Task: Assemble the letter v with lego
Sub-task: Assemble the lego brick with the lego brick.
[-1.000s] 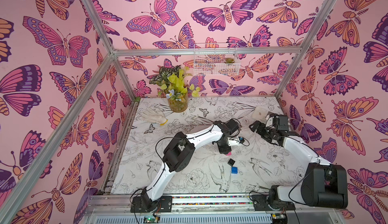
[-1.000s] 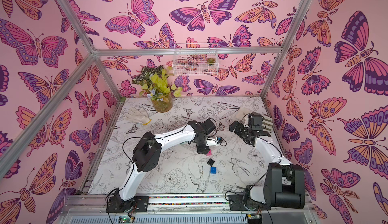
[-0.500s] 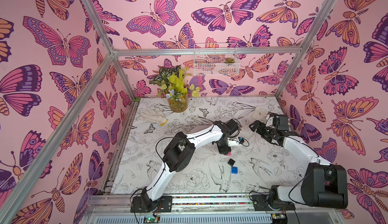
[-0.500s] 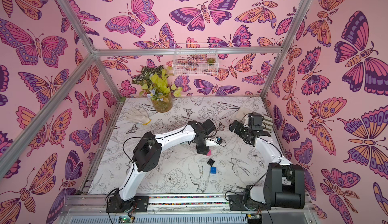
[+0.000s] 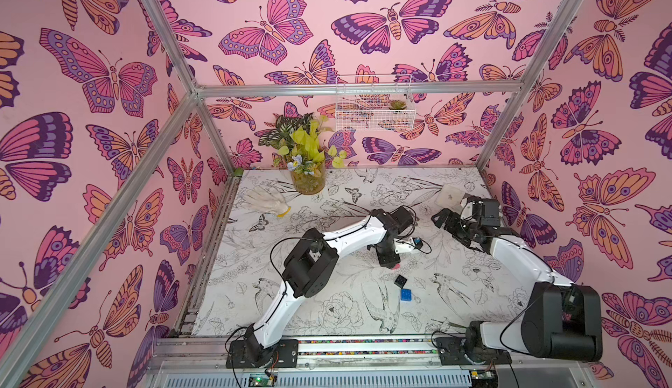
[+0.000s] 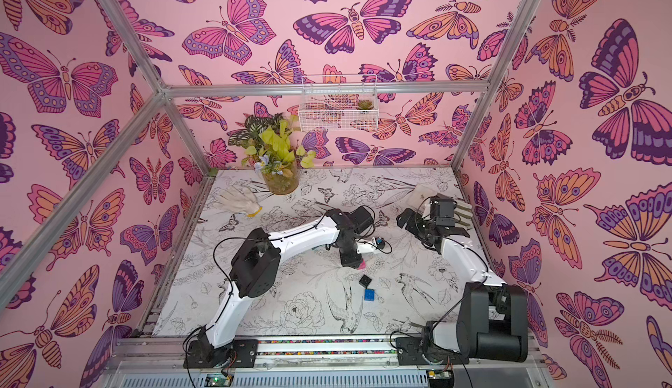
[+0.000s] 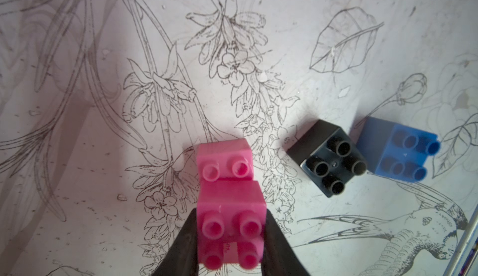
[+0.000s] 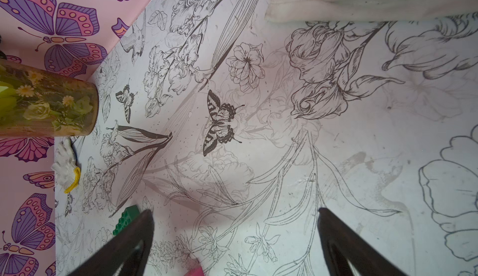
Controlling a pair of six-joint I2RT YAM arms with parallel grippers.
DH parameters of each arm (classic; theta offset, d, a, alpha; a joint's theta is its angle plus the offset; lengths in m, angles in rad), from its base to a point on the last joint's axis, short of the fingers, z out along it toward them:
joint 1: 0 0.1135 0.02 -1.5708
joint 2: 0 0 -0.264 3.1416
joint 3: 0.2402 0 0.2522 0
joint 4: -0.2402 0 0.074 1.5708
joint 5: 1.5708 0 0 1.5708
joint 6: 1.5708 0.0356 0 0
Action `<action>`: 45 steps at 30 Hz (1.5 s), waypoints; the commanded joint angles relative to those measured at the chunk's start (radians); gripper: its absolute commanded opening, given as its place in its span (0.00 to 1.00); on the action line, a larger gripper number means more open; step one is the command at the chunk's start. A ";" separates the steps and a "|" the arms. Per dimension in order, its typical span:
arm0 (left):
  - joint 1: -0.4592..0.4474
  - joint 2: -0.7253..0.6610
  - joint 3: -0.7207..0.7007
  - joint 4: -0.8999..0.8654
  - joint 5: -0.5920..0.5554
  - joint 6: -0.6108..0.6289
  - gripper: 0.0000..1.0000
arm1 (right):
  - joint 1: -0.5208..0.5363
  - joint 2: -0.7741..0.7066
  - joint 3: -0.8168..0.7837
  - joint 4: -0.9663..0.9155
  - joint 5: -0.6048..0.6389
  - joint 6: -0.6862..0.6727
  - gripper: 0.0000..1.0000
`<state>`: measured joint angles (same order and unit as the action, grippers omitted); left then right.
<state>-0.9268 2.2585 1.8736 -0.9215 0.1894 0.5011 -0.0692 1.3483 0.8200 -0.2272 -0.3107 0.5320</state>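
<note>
Left gripper (image 7: 230, 238): is clamped on the upper of two stepped pink bricks (image 7: 229, 202); the joint may be pried apart by tilting.
Black brick (image 7: 328, 158), blue brick (image 7: 398, 150): loose just beside; may be knocked.
Right gripper (image 8: 234, 211): is held wide, empty; green brick (image 8: 126, 219) well away from it.

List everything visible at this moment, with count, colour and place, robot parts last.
pink bricks: 2, pink, joined with an offset, held over the table
black brick: 1, black, loose on the table beside the pink pair
blue brick: 1, blue, close to the black brick
green brick: 1, green, on the table, partly hidden in the right wrist view
glove: 1, white, yellow cuff, back left
vase: 1, amber, leafy, at the back
wire basket: 1, white, back wall
cloth: 1, white, back right
table: 1, white, line drawings
left pincer: 1, black, shut on the upper pink brick
right pincer: 1, black, open, empty
</note>
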 commanded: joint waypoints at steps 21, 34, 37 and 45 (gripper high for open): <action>-0.013 0.138 -0.029 -0.028 -0.047 -0.034 0.25 | 0.006 -0.017 0.013 -0.001 -0.018 0.014 0.99; -0.015 0.157 -0.027 -0.037 -0.126 -0.039 0.25 | 0.007 -0.020 0.013 -0.007 -0.016 0.014 0.99; -0.014 0.161 -0.027 -0.034 -0.161 -0.047 0.25 | 0.006 -0.020 0.013 -0.006 -0.016 0.014 0.99; -0.021 0.158 -0.007 -0.026 -0.249 -0.078 0.25 | 0.007 -0.018 0.007 -0.001 -0.017 0.014 0.99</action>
<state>-0.9596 2.2868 1.9182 -0.9627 0.0814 0.4503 -0.0692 1.3479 0.8200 -0.2276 -0.3164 0.5465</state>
